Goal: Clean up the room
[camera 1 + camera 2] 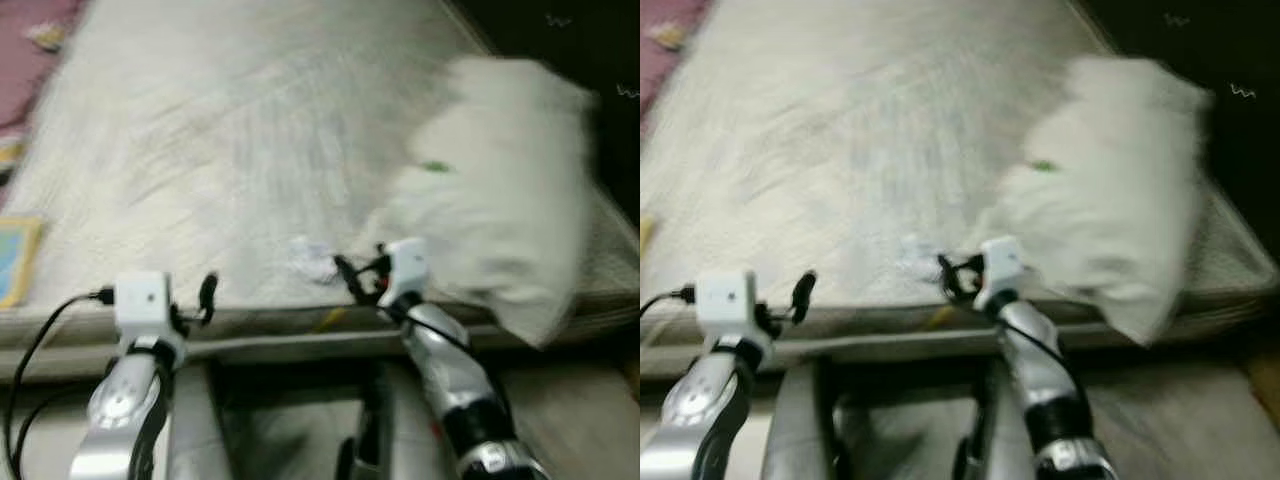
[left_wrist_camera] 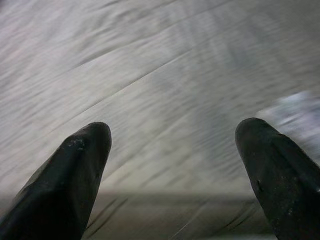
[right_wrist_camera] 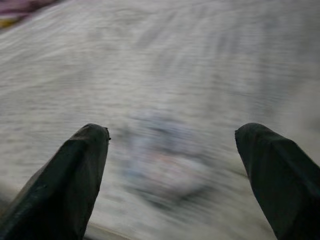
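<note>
Right wrist view: you see the right end effector (image 3: 172, 172) with its two black fingers (image 3: 70, 180) spread wide, and a blurred crumpled wad of paper (image 3: 162, 160) lying on the bed between them, just past the tips.
Bed: your landmark, a pale mattress (image 1: 250, 130) with a woven cover; every picture is smeared by motion.
Crumpled wad of paper: it sits on the bed near its front edge (image 1: 312, 258), just beside the right end effector (image 1: 350, 275) on the side toward the left arm.
Pillow: a white pillow (image 1: 500, 190) lies on the bed's right side, close behind the right end effector.
Left end effector: you have it (image 1: 207, 297) at the bed's front edge, well apart from the wad, fingers (image 2: 75, 175) spread over bare cover.
Book: a blue and yellow one (image 1: 15, 255) lies beside the bed's left edge.
</note>
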Robot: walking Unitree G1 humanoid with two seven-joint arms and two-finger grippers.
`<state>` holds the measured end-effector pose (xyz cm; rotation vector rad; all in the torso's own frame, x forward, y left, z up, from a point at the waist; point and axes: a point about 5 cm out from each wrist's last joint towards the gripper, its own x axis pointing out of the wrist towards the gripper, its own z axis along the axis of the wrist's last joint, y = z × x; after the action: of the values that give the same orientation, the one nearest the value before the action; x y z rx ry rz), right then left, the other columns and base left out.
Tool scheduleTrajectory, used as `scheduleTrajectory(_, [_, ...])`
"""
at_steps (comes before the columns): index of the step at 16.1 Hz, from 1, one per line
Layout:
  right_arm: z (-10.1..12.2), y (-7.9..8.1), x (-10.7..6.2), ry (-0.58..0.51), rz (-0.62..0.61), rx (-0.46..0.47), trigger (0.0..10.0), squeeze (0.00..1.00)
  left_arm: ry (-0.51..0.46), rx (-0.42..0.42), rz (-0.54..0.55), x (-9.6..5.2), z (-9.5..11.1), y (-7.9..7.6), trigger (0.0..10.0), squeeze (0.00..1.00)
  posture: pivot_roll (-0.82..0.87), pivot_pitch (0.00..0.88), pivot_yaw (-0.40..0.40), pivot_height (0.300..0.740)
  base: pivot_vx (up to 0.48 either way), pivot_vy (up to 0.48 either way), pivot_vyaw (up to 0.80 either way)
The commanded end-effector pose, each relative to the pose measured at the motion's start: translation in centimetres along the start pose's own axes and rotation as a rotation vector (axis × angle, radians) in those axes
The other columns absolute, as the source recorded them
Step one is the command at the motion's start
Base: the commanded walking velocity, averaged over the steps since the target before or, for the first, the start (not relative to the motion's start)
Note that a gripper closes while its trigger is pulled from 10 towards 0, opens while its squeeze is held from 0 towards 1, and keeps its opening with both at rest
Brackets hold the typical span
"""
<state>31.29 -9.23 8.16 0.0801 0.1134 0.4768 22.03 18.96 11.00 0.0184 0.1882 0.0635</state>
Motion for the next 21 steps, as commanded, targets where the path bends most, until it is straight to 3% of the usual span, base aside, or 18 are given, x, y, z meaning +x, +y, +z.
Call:
scheduleTrajectory(1, [-0.5,0.7,0.6,0.036,0.039,-0.003,10.0,0.00,0.019,0.015,0.037,-0.7,0.1,0.8,10.0,0.00,0.19,0.192,-0.070,0.537,0.000,0.000,0.80])
scheduleTrajectory(3, [-0.8,1.1,1.2,0.065,0.065,-0.051,10.0,0.00,0.039,0.025,0.072,-1.6,-0.1,1.6,10.0,0.00,0.20,0.222,-0.078,0.537,0.000,0.000,0.40])
scheduleTrajectory(7, [-0.4,1.7,2.5,0.044,0.081,-0.086,10.0,0.00,0.042,0.027,0.089,-2.4,0.1,1.8,10.0,0.00,0.22,0.255,-0.094,0.537,0.000,0.000,0.00])
scheduleTrajectory(8, [-0.1,1.9,3.0,0.033,0.071,-0.095,10.0,0.00,0.030,0.066,0.072,-2.6,0.3,1.7,10.0,0.00,0.22,0.258,-0.095,0.537,0.000,0.000,0.00])
scheduleTrajectory(10, [0.9,2.0,4.1,0.001,0.022,-0.102,10.0,0.00,0.013,0.058,0.115,-2.2,0.9,2.8,10.0,0.00,0.23,0.265,-0.101,0.537,0.000,0.000,0.00])
scheduleTrajectory(13, [1.8,1.8,4.8,-0.011,-0.017,-0.122,10.0,0.00,0.009,0.066,0.085,-2.4,0.9,2.3,10.0,0.00,0.22,0.273,-0.105,0.537,0.000,0.000,0.00])
scheduleTrajectory(15, [1.0,1.4,4.9,0.078,-0.061,-0.175,10.0,0.00,0.019,0.054,0.069,-2.5,0.7,1.7,10.0,0.00,0.22,0.278,-0.112,0.537,0.000,0.000,0.00])
scheduleTrajectory(16, [0.0,1.2,4.9,0.175,-0.098,-0.258,10.0,0.00,0.022,0.051,0.059,-2.6,0.6,1.4,10.0,0.00,0.22,0.278,-0.112,0.537,0.000,0.000,0.00])
scheduleTrajectory(17, [-0.2,0.9,4.9,0.189,-0.136,-0.231,10.0,0.00,0.024,0.048,0.055,-2.6,0.5,1.3,10.0,0.00,0.21,0.279,-0.115,0.537,0.000,0.000,0.00])
scheduleTrajectory(20, [-0.6,0.6,5.0,0.275,-0.197,-0.278,10.0,0.00,0.026,0.041,0.052,-2.6,0.3,0.9,10.0,0.00,0.22,0.268,-0.129,0.537,0.000,0.000,0.00])
scheduleTrajectory(21, [-0.7,0.7,5.0,0.291,-0.195,-0.255,6.7,0.00,0.022,0.039,0.051,-2.5,0.3,0.8,10.0,0.00,0.22,0.262,-0.135,0.537,0.000,0.000,0.00])
